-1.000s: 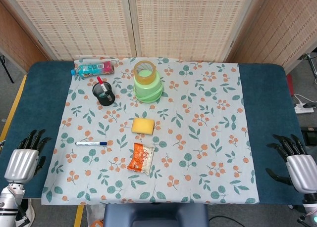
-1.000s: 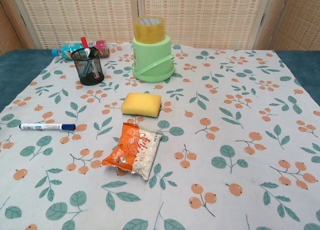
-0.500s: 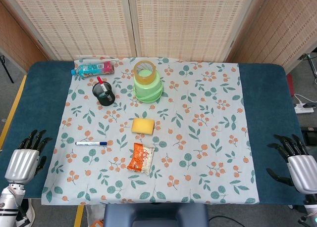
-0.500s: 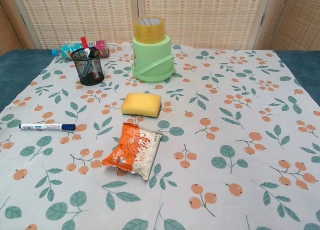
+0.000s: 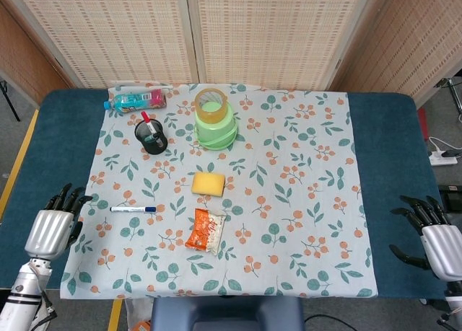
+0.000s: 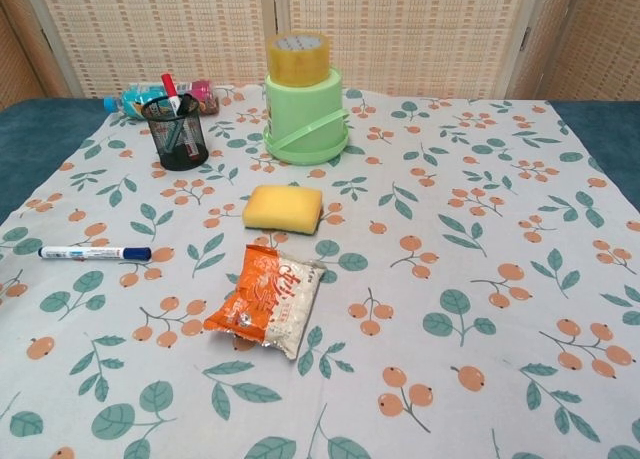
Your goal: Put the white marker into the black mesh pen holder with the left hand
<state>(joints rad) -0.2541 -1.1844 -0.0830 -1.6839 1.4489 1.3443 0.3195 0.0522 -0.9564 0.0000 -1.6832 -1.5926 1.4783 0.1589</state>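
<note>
left robot hand [image 5: 55, 226] nearer white marker [image 5: 132, 209]

Chest view: neither hand appears; both sit outside its edges. Tabletop [image 6: 25, 129] is cut off on 3 sides here.

Head view: right hand [image 5: 432, 239] is partly cropped by the right edge; its wrist runs off the bottom right corner. Left arm [image 5: 25, 302] leaves the picture at the bottom left corner.

Pen holder [image 6: 181, 134]: contents show only as tops above the rim; lower parts are blurred behind the mesh.

Print on the white marker [image 6: 93, 252] and the snack packet [image 6: 266, 299] is too small to read.
</note>
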